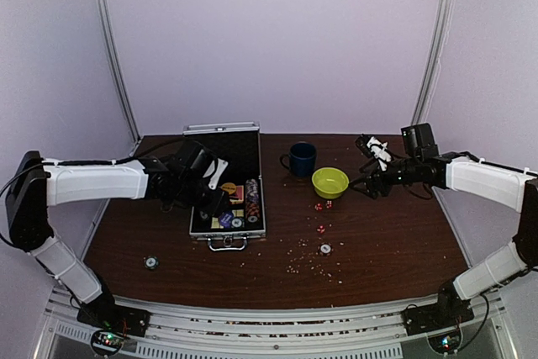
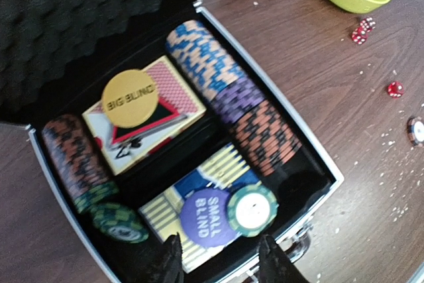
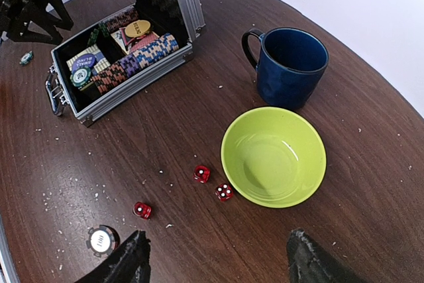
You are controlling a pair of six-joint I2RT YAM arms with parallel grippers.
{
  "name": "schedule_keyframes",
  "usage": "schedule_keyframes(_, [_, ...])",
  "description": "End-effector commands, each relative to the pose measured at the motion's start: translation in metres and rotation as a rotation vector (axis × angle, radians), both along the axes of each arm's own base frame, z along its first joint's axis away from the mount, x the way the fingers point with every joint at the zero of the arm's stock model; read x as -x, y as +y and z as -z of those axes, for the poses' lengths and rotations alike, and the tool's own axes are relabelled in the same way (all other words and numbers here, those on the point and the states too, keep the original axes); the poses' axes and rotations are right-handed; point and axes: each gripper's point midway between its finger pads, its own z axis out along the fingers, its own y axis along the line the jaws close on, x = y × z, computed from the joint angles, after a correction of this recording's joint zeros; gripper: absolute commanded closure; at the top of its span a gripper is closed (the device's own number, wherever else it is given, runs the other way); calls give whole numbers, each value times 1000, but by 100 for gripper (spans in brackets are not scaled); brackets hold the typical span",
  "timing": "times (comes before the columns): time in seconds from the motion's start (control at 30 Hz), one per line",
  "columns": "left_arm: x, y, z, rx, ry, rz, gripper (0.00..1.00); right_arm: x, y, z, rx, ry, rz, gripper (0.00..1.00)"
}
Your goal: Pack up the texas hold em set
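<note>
— What do we see at the left side?
— A loose chip (image 1: 151,263) lies alone near the front edge of the table (image 1: 387,241), with bare wood all round it. Our left gripper (image 2: 222,263) hangs over the near rim of the briefcase (image 3: 139,84), fingers partly apart, holding nothing.
— And the case itself?
— It sits open left of centre, lid raised at the back. Chip rows (image 2: 232,91) line both side walls, and the red card box (image 2: 182,91) and blue card box (image 2: 199,178) lie flat between them.
— What do we find further right?
— Three dice (image 3: 201,173) and a second chip (image 3: 103,240) lie on open wood. Two of the dice are just beside the bowl (image 3: 273,157). The mug (image 3: 291,64) stands behind it. Our right gripper (image 3: 218,256) hangs right of the bowl, fingers wide, empty.
</note>
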Motion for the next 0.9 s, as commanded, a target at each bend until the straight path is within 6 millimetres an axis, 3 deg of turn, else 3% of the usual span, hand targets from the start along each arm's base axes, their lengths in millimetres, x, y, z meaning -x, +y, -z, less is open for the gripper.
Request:
schedule_keyframes(0.0, [1,-18,7,46,98,21,62,2,0,0,1,-8,-11,29])
schedule_keyframes(0.13, [5,-25,20,39,167,40,55,2,-1,-1,5,-14,-10,29])
schedule_keyframes(0.57, [8,-25,47,-59,207,68,47,3,-1,0,6,-12,-14,29])
schedule_keyframes(0.87, [8,-32,58,-96,223,85,54,2,-1,2,13,-7,-12,29])
